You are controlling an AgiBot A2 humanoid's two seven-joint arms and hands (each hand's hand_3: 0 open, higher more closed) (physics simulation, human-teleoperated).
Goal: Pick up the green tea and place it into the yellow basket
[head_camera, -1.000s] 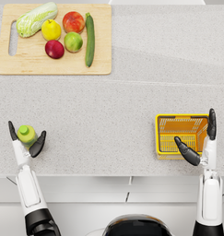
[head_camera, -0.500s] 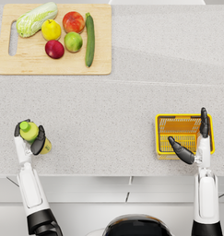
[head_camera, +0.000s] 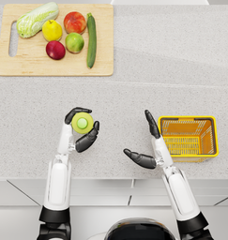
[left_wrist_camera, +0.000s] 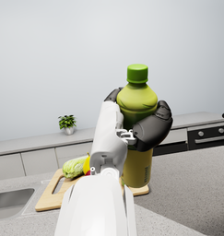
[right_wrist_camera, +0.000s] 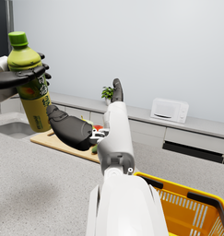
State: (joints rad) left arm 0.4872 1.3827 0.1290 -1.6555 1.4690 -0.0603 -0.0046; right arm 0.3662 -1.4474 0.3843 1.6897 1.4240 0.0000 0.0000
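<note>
Left robot hand (head_camera: 79,132) grips green tea (head_camera: 82,123), label visible; right robot hand (head_camera: 149,146) spread, empty.

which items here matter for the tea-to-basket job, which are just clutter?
Job:
- green tea bottle, upright, held by the left hand
- yellow basket, on the counter
- right hand, holding nothing, beside the basket

Clutter:
- cutting board
- cabbage
- lemon
- peach
- green apple
- red apple
- cucumber
</note>
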